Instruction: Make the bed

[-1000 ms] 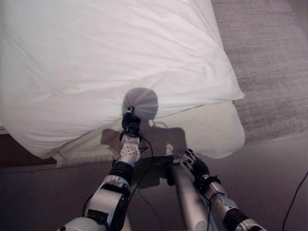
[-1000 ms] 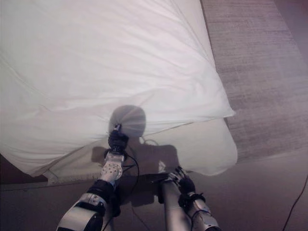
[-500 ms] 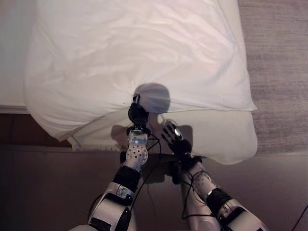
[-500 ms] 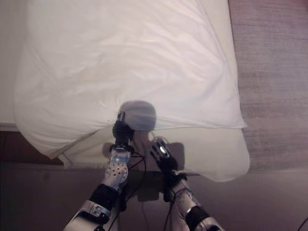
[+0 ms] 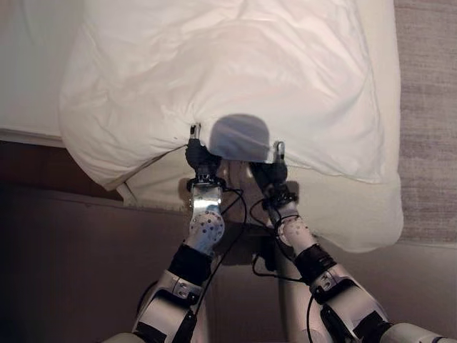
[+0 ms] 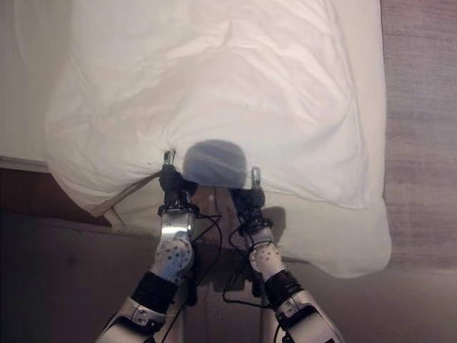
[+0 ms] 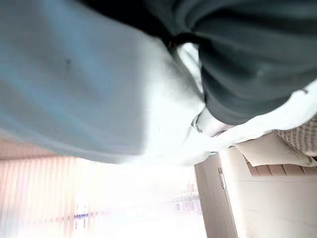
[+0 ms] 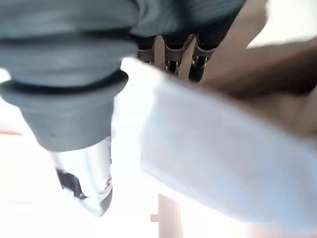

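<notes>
**Duvet edge taken at the near side of the bed**

Duvet, white and puffy (image 5: 221,78), hangs over the near edge of the cream mattress (image 5: 343,207), its hem bunched where the left hand meets it; that gathering suggests the cover is being gripped there so it can be drawn or lifted into place. Nearest the robot, the left hand (image 5: 200,158) reaches up to the hem, and its wrist view shows white cloth wrapped close against the dark cover, so it seems clenched on the fabric. Just beside it, the right hand (image 5: 270,171) sits at the same hem; its silver fingers (image 8: 171,57) are open by the white cloth, not yet grasping it. Beyond the hands the duvet spreads wrinkled across the bed, skewed toward the right; farther right lies a grey woven rug (image 5: 428,107).
</notes>
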Controlling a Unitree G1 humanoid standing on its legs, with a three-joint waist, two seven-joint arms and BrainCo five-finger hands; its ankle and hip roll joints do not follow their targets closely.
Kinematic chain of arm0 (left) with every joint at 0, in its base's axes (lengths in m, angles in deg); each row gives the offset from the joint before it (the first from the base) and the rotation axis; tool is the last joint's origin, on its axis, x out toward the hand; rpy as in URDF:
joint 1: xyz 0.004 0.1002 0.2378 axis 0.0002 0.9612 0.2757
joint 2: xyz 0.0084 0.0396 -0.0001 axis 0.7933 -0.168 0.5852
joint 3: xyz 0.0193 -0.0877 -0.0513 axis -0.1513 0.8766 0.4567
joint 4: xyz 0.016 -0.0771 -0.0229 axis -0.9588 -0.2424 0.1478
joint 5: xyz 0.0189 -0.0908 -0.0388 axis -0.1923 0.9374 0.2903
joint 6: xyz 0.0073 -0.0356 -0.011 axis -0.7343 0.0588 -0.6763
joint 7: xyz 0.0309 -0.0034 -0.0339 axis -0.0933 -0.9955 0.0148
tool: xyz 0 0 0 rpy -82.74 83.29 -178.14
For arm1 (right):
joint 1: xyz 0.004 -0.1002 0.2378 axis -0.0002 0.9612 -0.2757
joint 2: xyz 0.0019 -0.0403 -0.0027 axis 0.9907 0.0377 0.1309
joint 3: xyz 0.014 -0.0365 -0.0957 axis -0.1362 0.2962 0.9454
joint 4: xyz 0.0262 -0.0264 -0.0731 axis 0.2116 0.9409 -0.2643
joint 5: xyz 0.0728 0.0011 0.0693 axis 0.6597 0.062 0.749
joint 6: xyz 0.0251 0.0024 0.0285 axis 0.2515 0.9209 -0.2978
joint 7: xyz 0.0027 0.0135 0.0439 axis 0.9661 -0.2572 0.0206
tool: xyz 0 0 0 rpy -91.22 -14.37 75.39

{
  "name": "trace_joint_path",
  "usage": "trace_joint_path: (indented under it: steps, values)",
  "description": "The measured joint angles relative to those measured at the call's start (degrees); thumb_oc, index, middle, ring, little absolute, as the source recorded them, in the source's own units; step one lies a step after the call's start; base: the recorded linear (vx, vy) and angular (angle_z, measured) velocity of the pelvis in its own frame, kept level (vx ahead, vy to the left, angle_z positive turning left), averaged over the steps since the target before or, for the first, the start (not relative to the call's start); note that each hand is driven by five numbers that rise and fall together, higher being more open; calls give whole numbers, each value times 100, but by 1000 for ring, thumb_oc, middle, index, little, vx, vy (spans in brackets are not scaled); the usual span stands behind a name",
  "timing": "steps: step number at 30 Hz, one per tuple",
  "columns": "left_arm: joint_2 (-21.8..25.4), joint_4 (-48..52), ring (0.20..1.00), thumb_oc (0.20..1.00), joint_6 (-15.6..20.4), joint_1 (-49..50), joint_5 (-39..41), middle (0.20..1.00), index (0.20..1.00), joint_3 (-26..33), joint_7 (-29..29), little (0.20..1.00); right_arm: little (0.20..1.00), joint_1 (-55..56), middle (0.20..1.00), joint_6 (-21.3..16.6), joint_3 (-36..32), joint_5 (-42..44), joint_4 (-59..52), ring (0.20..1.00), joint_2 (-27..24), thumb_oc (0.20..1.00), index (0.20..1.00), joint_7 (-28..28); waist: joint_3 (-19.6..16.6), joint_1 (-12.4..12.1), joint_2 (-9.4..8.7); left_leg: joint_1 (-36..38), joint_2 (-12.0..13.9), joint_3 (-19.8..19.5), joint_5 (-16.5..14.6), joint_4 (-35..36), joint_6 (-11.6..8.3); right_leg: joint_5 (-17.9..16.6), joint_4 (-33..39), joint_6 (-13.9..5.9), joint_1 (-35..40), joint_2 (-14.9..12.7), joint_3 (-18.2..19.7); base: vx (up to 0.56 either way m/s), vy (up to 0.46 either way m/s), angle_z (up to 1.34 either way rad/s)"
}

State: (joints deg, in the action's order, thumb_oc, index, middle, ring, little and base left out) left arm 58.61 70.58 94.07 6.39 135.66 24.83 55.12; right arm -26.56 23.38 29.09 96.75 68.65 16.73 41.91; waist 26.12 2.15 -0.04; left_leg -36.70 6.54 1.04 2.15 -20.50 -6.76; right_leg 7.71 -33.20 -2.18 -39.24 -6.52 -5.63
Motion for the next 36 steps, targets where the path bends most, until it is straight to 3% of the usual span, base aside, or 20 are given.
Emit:
trace_joint_path:
  steps: [4,12,21,36]
  values:
    - [-9,99,200,200,-1,7,-193,200,200,-15,115,200,1000,-53,1000,-342,-348,58,-283,1000,5,1000,1000,110,37,5,68,-4,-37,-37,20,65,5,16,9,-25,-8,-31,-23,13,13,4]
    - [70,135,200,200,-35,94,-463,200,200,-11,148,200,1000,-48,1000,-617,-781,65,-364,1000,-91,1000,1000,215,46,9,86,-23,-71,-46,45,119,3,46,5,-15,-44,-72,-37,13,6,2]
    - [263,322,200,200,-107,151,-681,200,200,3,379,200,1000,-197,1000,-613,-1074,56,-2,1000,-354,1000,1000,1067,46,11,86,-69,-71,-43,45,116,3,51,-8,-9,-97,-75,-34,0,0,0]
    - [598,643,200,200,-172,171,-909,200,200,278,538,200,1000,-381,1000,-486,-1954,-5,737,1000,-1204,1000,1000,1454,46,26,85,-78,-65,-26,44,97,3,45,-30,-1,-123,-71,-15,0,0,0]
